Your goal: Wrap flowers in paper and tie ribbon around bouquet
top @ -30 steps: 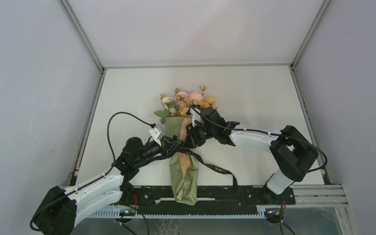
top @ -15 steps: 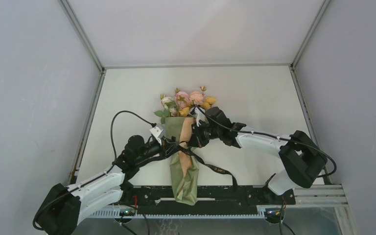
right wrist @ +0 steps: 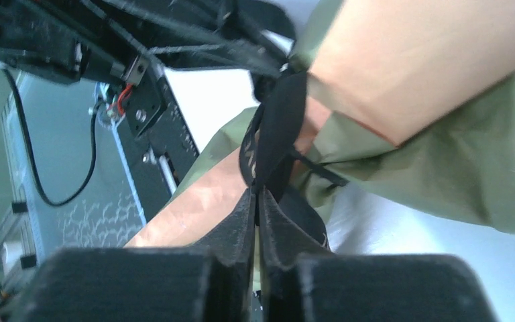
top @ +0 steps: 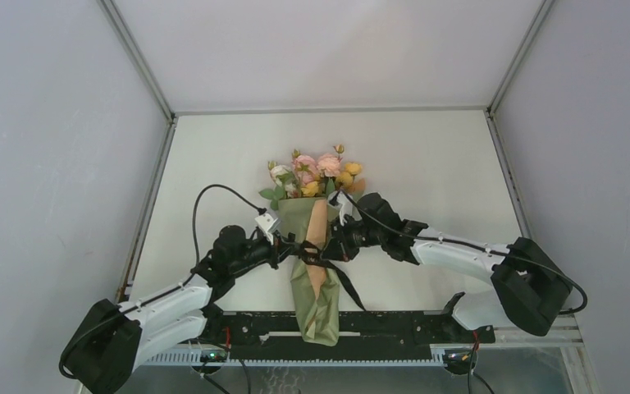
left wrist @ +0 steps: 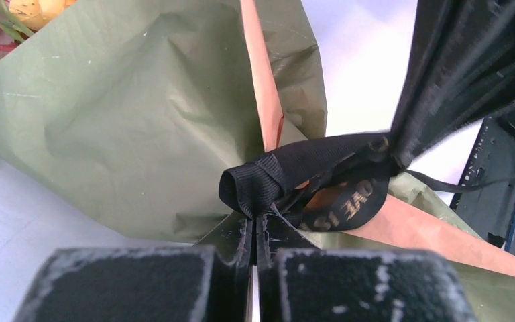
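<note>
Left tool [left wrist: 255,227] and right tool [right wrist: 257,201] each pressed together, pinching the ribbon [left wrist: 308,161] cinched around the bouquet [top: 299,215], which lies on the counter [top: 426,164].

White arms [top: 166,309], black joints [top: 231,247], cables [top: 213,188]

A robotics lab cell: plain grey panels [top: 49,164] on aluminium posts [top: 135,57] enclose the white table [top: 426,164], with a black mounting rail [top: 394,324] along its near edge.
</note>
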Motion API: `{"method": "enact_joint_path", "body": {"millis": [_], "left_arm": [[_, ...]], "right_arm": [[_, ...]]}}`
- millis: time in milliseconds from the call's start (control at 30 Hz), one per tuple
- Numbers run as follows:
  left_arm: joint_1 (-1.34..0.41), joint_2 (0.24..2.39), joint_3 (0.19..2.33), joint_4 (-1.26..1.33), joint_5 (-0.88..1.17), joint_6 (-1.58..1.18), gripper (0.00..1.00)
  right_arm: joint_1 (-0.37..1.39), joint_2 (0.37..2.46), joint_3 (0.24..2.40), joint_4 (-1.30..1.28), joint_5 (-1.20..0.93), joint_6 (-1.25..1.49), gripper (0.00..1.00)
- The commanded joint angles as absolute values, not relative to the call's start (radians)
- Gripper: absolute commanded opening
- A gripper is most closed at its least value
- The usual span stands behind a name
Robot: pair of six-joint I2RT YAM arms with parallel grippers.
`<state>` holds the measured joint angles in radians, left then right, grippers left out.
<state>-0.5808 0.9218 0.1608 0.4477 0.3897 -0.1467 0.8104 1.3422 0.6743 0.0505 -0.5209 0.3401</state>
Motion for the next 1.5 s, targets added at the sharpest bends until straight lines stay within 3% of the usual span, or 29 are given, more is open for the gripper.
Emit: {"method": "enact_joint_path", "body": {"millis": [0, 133, 267, 333, 467, 600, 767, 1000, 1467], "left_arm": [[-0.569, 0.938, 0.177, 0.539, 0.401, -0.082, 0.0], [-0.57, 0.933, 0.157, 0.541, 0.405, -0.068, 0.0], [-0.57, 0.921, 0.138, 0.556, 0.413, -0.063, 0.0], [-0.57, 0.919, 0.134, 0.558, 0.406, -0.063, 0.0], [-0.571, 0.906, 0.129, 0.557, 0.404, -0.06, 0.0], [-0.569, 0.899, 0.129, 0.553, 0.405, -0.063, 0.0], [-0.571, 0.9, 0.128, 0.55, 0.403, -0.059, 0.0], [-0.57, 0.903, 0.131, 0.545, 0.401, -0.06, 0.0], [-0.57, 0.909, 0.132, 0.54, 0.396, -0.06, 0.0]], "right_arm": [[0.835, 1.359, 0.702, 0.08, -0.603, 0.312, 0.2], [0.747, 1.335, 0.783, -0.058, -0.636, 0.222, 0.47], [0.688, 1.345, 0.862, -0.142, -0.671, 0.157, 0.53], [0.686, 1.373, 0.893, -0.149, -0.637, 0.149, 0.51], [0.684, 1.448, 0.921, -0.156, -0.527, 0.178, 0.29], [0.702, 1.49, 0.921, -0.131, -0.54, 0.19, 0.19], [0.714, 1.564, 0.922, -0.086, -0.552, 0.194, 0.18], [0.726, 1.66, 0.922, 0.049, -0.802, 0.237, 0.17], [0.755, 1.736, 0.921, 0.265, -0.913, 0.294, 0.28]]}}
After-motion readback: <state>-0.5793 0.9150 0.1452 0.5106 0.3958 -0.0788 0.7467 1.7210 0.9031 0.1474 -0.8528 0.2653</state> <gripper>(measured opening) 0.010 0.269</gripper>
